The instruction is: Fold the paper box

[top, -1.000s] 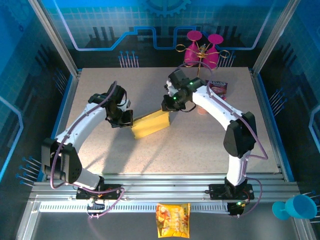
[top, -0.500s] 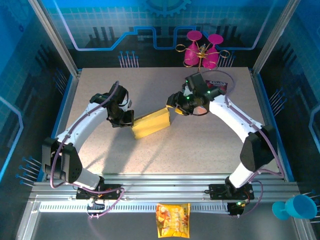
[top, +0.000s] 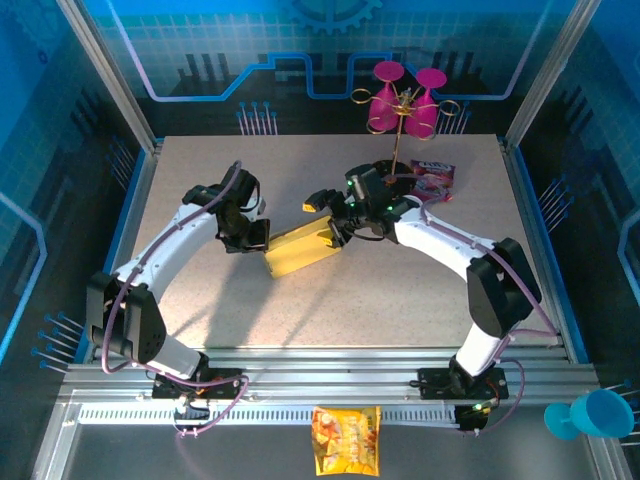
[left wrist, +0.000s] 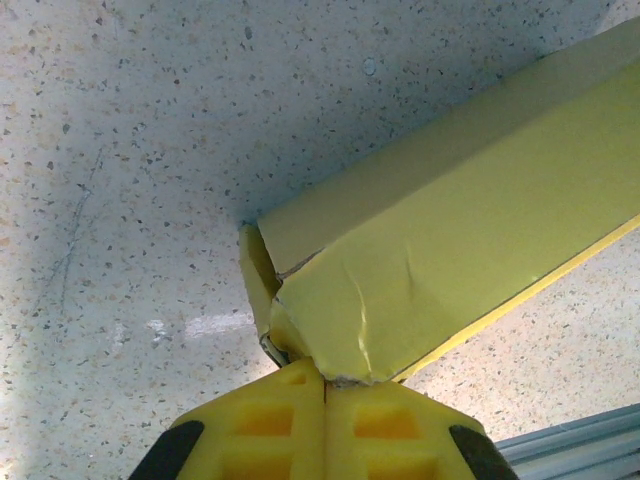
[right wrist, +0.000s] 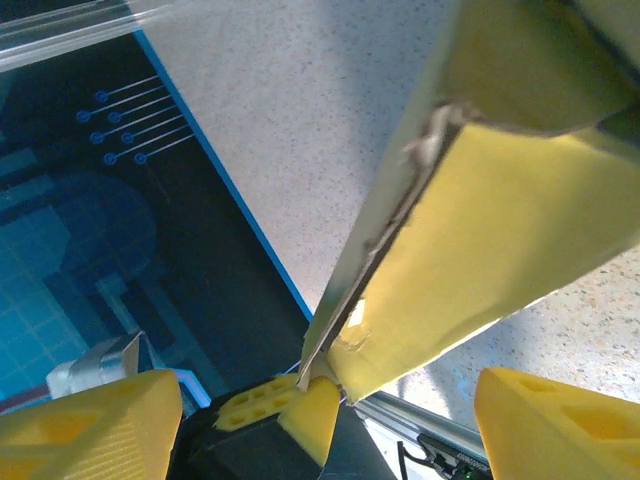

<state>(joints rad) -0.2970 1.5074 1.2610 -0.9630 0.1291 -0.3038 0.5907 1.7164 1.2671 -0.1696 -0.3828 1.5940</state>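
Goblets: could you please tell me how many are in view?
3. A pink goblet and a second pink goblet are on the gold rack at the back; a blue goblet lies past the near right corner. None looks hidden.

paper box point(left wrist: 450, 230) matt cardbd, creased, frayed corner, table point(left wrist: 130, 150) smooth speckled stone-look, left end effector point(left wrist: 323, 378) matt plastic

Overhead view down onto the table point(top: 300, 310); both wrist views close against the paper box point(top: 298, 250).
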